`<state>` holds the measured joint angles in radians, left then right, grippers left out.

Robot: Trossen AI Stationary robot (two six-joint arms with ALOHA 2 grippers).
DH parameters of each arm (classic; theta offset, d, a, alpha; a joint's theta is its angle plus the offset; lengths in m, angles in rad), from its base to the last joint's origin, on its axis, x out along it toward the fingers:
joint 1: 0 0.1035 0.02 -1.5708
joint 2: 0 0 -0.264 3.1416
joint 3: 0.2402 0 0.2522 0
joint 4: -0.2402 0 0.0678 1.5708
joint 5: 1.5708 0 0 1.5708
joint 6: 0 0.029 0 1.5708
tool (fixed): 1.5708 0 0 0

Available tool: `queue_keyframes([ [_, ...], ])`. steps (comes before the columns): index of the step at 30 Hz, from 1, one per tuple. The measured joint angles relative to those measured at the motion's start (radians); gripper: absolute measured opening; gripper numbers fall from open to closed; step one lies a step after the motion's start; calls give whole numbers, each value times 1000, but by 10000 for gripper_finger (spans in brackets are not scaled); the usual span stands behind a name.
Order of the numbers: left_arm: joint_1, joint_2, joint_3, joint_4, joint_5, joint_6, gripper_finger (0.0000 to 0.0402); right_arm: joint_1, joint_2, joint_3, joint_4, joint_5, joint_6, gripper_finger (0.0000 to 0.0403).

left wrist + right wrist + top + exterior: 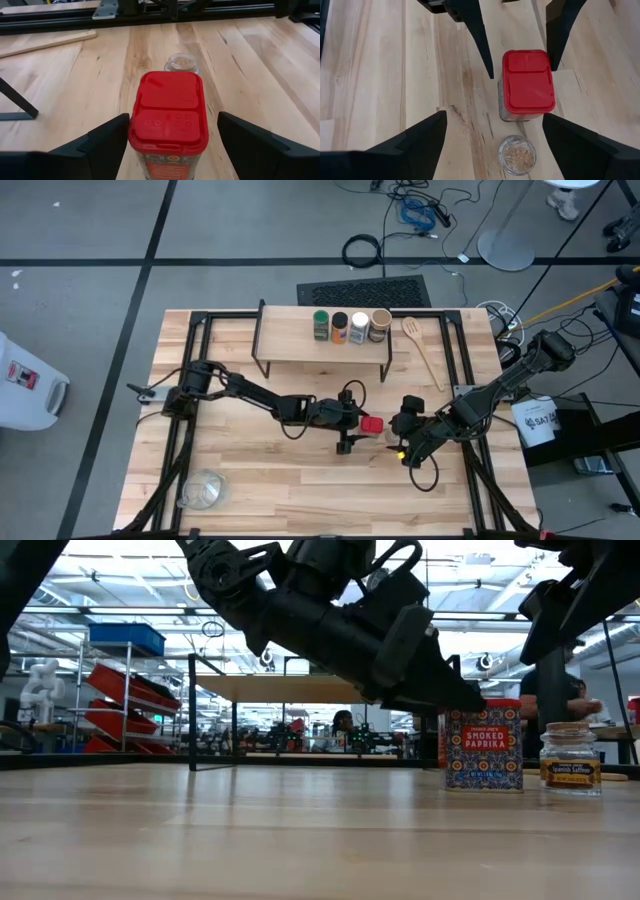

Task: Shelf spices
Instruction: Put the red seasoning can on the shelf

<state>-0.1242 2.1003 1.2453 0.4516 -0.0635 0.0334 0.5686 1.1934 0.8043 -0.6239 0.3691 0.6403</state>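
The left arm [250, 394] reaches low across the worktop from its base on the left side, stretched toward the middle. Its left gripper [362, 425] stands open, one finger [102, 140] on either side of the gap. The right arm [500, 385] comes in from the right edge, bent down toward the middle. Its right gripper [397, 438] is also open, its fingers [415, 140] spread wide. The two grippers face each other, near but apart.
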Motion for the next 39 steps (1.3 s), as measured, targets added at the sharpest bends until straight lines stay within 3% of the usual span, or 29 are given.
queue_keyframes([
  [11,0,10,0,11,8,1,305,0,0,0,5,0,-6,316],
  [26,0,10,5,12,-5,53,231,0,0,0,8,0,-10,316],
  [39,-13,-14,23,-75,-10,51,224,0,0,0,6,-6,-9,316],
])
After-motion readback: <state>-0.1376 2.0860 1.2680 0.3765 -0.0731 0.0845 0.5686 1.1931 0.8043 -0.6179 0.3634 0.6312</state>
